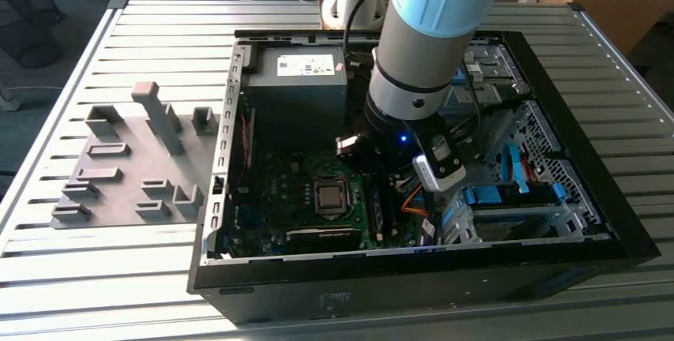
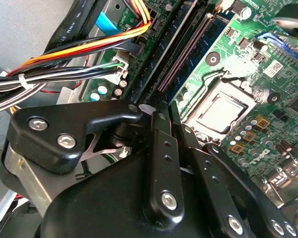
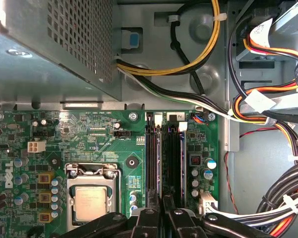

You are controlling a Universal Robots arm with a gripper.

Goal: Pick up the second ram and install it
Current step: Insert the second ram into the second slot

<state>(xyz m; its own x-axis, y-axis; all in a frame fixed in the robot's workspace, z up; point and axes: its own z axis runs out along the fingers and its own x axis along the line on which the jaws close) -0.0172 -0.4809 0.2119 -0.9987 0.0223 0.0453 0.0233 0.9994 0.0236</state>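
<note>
Over glossy green motherboard [image 3: 89, 129]: black angular end effector [image 3: 163, 210] above ribbed slots [image 3: 163, 158].

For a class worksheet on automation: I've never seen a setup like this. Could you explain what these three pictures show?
The exterior view shows a grey-and-pale-blue robot arm reaching down into an open black computer case lying on a slatted metal table. Beside the case, on the exterior view's left, sits a grey plastic tray of part holders. The two wrist views come from cameras riding on the arm, looking into the case. They show the green circuit board, its square silver processor and long black memory slots. The black claw hangs close over those slots. Whether it holds anything cannot be told.
</note>
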